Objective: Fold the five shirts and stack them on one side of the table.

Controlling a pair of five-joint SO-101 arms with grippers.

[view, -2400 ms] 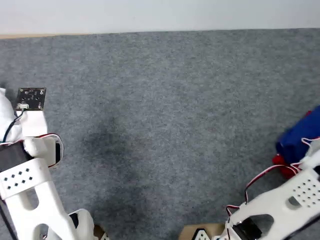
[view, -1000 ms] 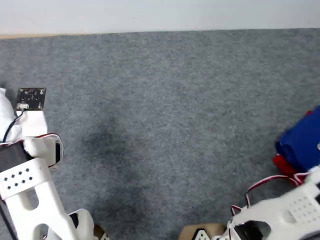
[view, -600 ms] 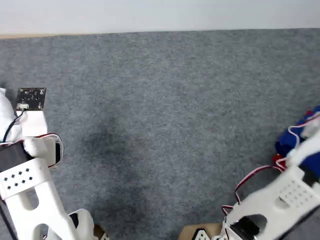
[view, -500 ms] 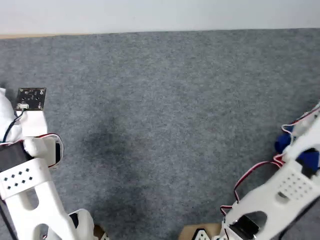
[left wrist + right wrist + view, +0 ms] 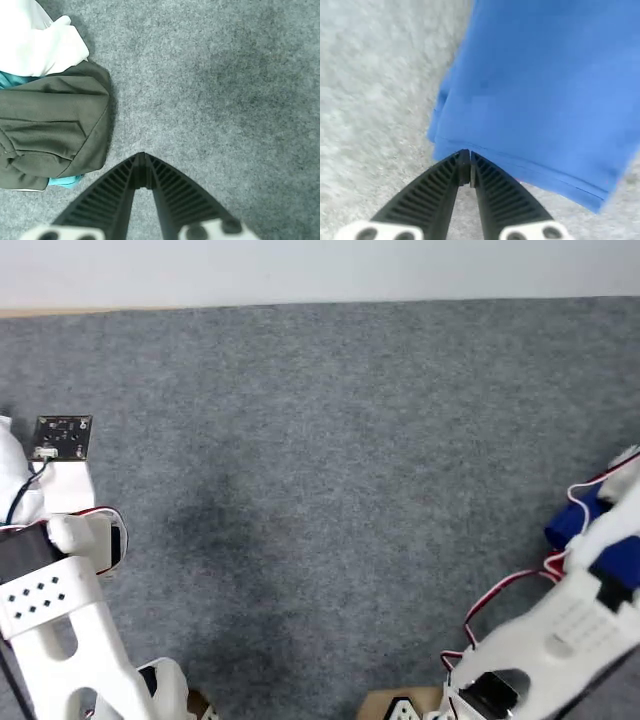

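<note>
A folded blue shirt (image 5: 545, 90) lies on the grey carpet, seen at the table's right edge (image 5: 572, 523) with a red shirt (image 5: 551, 561) peeking from under it. My right gripper (image 5: 466, 154) is shut, its tips right at the blue shirt's hem, and I cannot tell whether they touch it. My left gripper (image 5: 145, 157) is shut with nothing in it, well above the carpet beside a pile: a dark olive shirt (image 5: 50, 125) on a teal one (image 5: 65, 181), with a white shirt (image 5: 35, 40) behind.
The grey carpet (image 5: 330, 460) covers the table up to a pale wall at the back. A small circuit board (image 5: 62, 437) sits on the left arm (image 5: 55, 620). The right arm (image 5: 560, 625) covers part of the blue shirt.
The right arm has swung up from the front right corner to stand over the blue shirt, hiding most of it. The left arm has kept still.
</note>
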